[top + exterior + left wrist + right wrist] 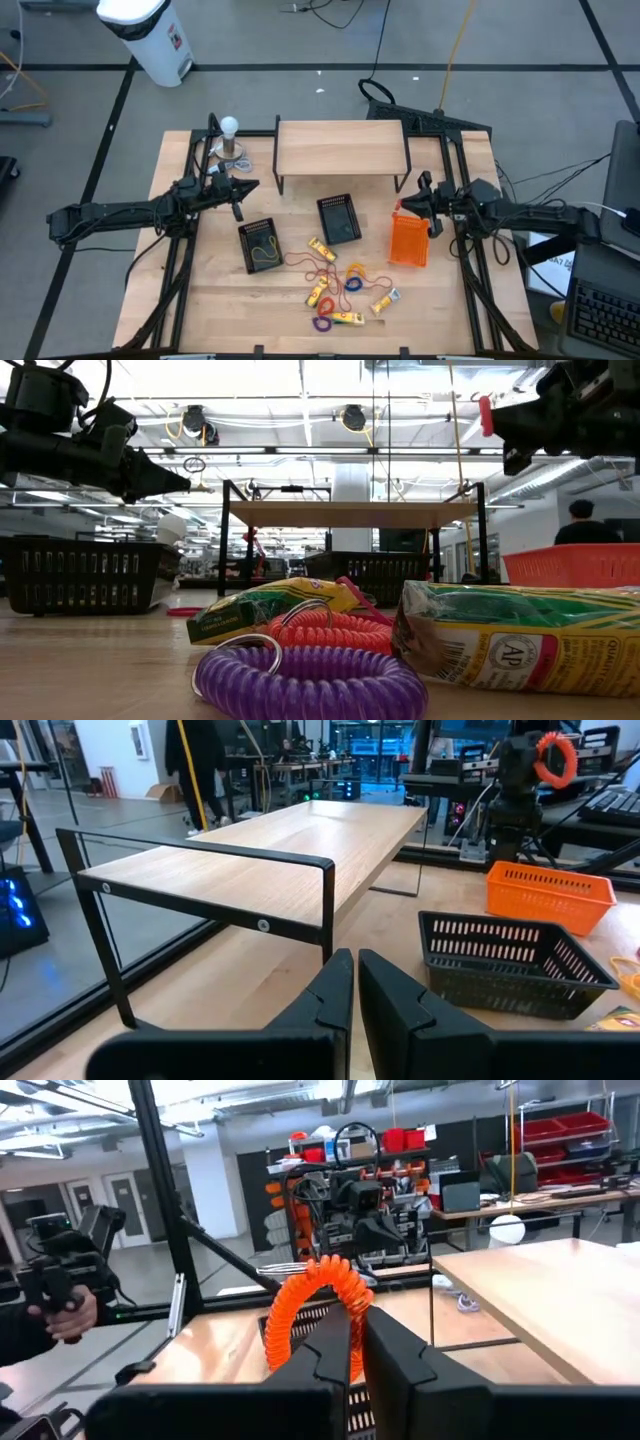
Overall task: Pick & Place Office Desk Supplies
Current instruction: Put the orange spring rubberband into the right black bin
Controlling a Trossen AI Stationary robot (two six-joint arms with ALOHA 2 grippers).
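Observation:
Loose supplies lie on the table's near middle: coiled loops (325, 295) in orange, purple, blue and red, and yellow packets (348, 318). In the low view a purple coil (310, 680), an orange-red coil (335, 630) and a yellow packet (520, 635) lie close by. My right gripper (403, 207) is shut on an orange coiled loop (315, 1305), raised over the far end of the orange basket (408, 243). My left gripper (243, 187) is shut on nothing and hovers beyond a black basket (262, 245), which holds a thin yellow loop (265, 252). My right gripper pinches the orange coiled loop between its two fingers at the loop's side. The rest of the ring sticks out to one side of the fingers. The loop is lifted clear of the table, and it also shows at the gripper's tip (553, 758).
A wooden shelf on black legs (340, 147) stands at the table's far middle, with a white ball-topped stand (230, 140) to its left. A second black basket (340, 218) sits in front of the shelf. A person's hand (65, 1315) holds a controller beyond the table.

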